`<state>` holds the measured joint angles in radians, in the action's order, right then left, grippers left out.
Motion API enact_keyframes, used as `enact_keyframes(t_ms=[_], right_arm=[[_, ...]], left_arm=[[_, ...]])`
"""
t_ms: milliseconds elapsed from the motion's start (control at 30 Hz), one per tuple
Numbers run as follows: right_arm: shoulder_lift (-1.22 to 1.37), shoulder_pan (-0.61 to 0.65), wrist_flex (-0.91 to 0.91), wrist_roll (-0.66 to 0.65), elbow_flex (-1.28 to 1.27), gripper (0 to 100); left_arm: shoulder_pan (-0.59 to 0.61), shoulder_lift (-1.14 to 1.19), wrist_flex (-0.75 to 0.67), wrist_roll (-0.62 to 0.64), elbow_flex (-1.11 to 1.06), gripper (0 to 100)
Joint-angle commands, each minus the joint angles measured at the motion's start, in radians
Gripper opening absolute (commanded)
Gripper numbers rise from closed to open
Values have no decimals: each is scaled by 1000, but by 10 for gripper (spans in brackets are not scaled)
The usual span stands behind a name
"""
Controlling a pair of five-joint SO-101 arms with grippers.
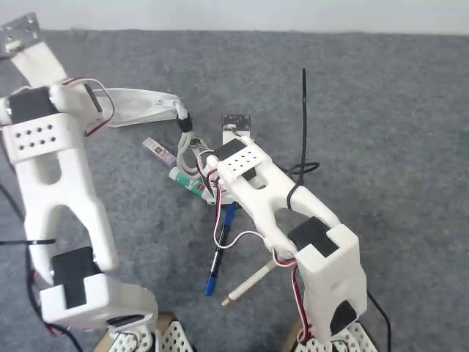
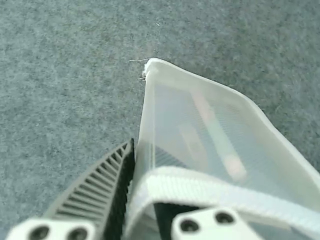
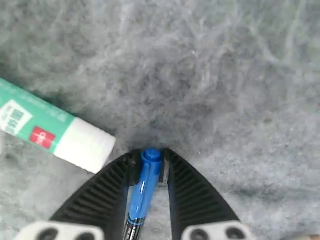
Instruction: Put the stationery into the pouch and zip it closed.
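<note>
Grey felt tabletop (image 1: 381, 147), right gripper near the middle, left one well off to the left. Right gripper (image 3: 150, 154) is almost shut, jaws pinching the blue pen (image 3: 144, 187) right at its end, low over the felt; in the high view the rest of the pen trails back toward my base. Left gripper (image 2: 144, 175) is clamped on the zip edge of the white mesh pouch (image 2: 210, 130), one finger outside the mesh and the other under the zip band. Faint shapes show through the mesh, can't tell if they're inside or lying under it, and can't tell how wide the mouth gapes. Glue stick (image 3: 50, 132) lies just beside the pen end, a small pink-and-white item (image 1: 159, 150) lies near the pouch, and a cream pen (image 1: 253, 282) lies near my right base. Step in hand looks like pen into pouch. An end grip means the pen will likely droop or swing, so lift slow, clear the glue stick without nudging it, line the pen's long axis with the pouch mouth and feed it in lengthwise. Left should hold the pouch steady with its mouth toward the pen, and release should wait until most of the pen is past the zip band
</note>
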<state>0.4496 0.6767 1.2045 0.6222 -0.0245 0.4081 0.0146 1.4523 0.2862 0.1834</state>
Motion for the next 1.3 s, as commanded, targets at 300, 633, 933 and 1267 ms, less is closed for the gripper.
enact_keyframes(t_ms=[300,633,933,1267], right_arm=[[-240,-12,133,-3,37,6],[-427,-5,231,-127,35,6],[-628,-4,332,-258,34,6],[-881,68,245,-276,-49,6]], left_arm=[[8,-8,-34,17,8,10],[-11,-15,-31,17,-7,10],[-61,-17,-28,15,-27,10],[-63,-17,-32,14,-27,10]])
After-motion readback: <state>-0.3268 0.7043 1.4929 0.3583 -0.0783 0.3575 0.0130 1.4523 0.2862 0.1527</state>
